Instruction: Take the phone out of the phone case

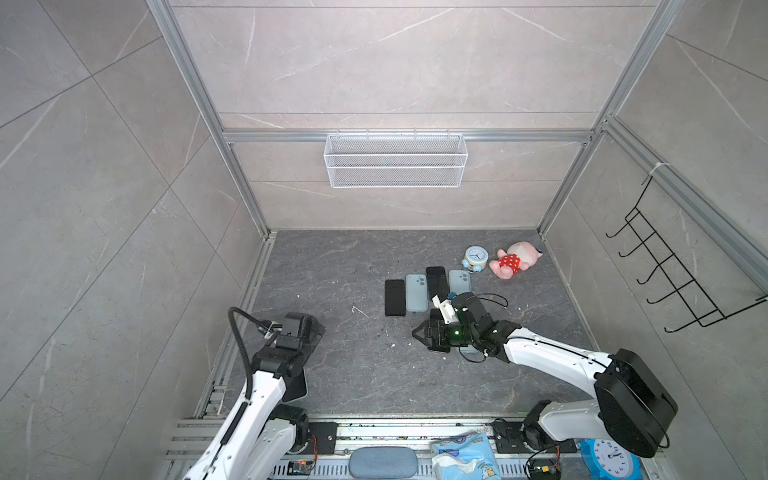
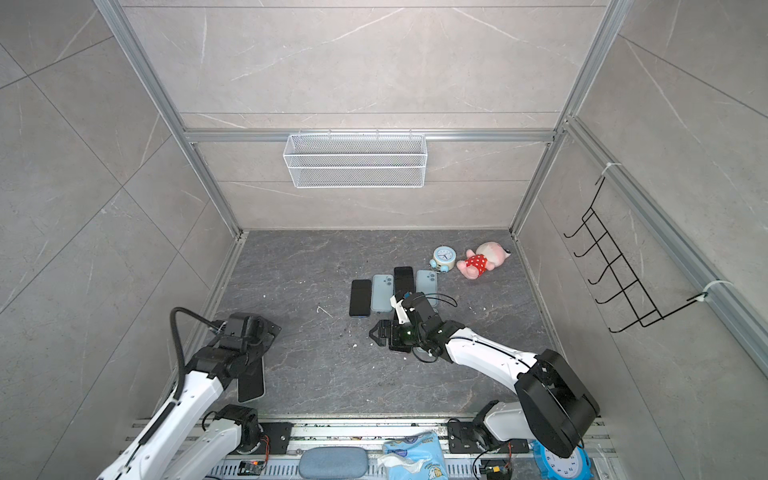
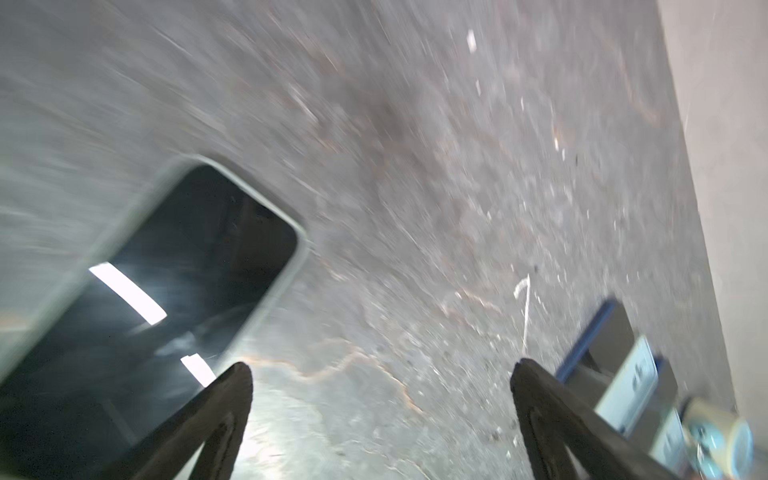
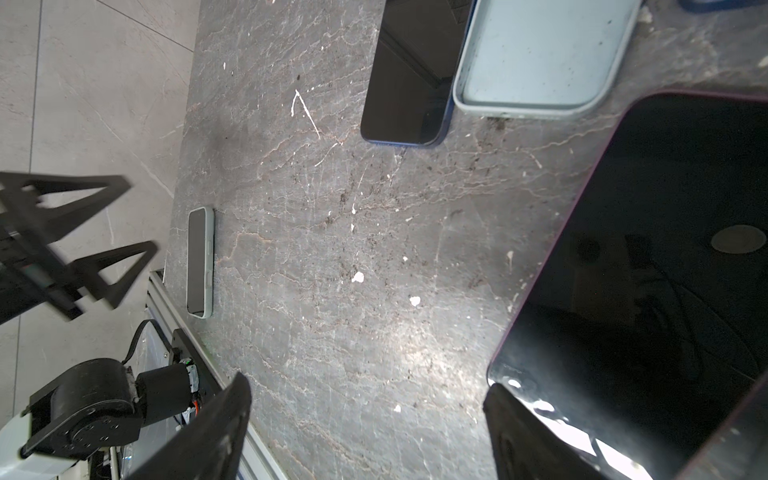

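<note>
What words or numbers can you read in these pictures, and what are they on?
"12" and other hour numbers: face of the big blue clock, partly cut off.
On the small alarm clock: numbers too small to read.
On the blue tissue pack: print too blurred to read.

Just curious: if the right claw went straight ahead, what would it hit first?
Likely the bare tabletop: the right gripper points down at it, a dark phone beside its line. Depth unclear.
</note>
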Motion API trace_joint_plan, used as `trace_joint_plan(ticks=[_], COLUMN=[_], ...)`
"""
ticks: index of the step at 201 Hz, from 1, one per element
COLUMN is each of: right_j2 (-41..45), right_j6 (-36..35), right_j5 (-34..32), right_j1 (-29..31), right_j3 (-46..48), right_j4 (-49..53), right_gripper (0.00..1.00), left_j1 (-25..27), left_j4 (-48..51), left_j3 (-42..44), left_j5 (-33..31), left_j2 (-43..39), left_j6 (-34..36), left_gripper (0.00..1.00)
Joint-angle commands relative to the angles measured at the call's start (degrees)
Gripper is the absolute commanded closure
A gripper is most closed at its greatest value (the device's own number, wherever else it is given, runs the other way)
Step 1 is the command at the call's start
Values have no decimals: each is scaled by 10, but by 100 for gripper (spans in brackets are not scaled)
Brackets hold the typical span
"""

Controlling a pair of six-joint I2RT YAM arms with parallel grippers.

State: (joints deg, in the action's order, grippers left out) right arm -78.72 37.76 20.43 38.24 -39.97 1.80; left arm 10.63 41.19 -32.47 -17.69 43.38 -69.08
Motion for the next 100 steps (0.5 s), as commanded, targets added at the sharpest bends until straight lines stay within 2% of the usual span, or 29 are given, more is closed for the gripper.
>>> trace_joint_plan(ticks=[1, 63, 100], right_j2=[-18, -1, 5], right_j6=[7, 4, 2], right_j5=[8, 6, 1], right_j1=[3, 3, 3], right_j3=[3, 8, 9], right_j4=[-22, -11, -4], right_gripper=[11, 11, 11], left_j1=[-43, -183, -205], left_j4=[167, 77, -16], left_j3=[10, 87, 124], left_j5=[-71, 8, 86], left_j2=[-10, 6, 32], left_j6=[-21, 8, 27], left_gripper=[0, 0, 0])
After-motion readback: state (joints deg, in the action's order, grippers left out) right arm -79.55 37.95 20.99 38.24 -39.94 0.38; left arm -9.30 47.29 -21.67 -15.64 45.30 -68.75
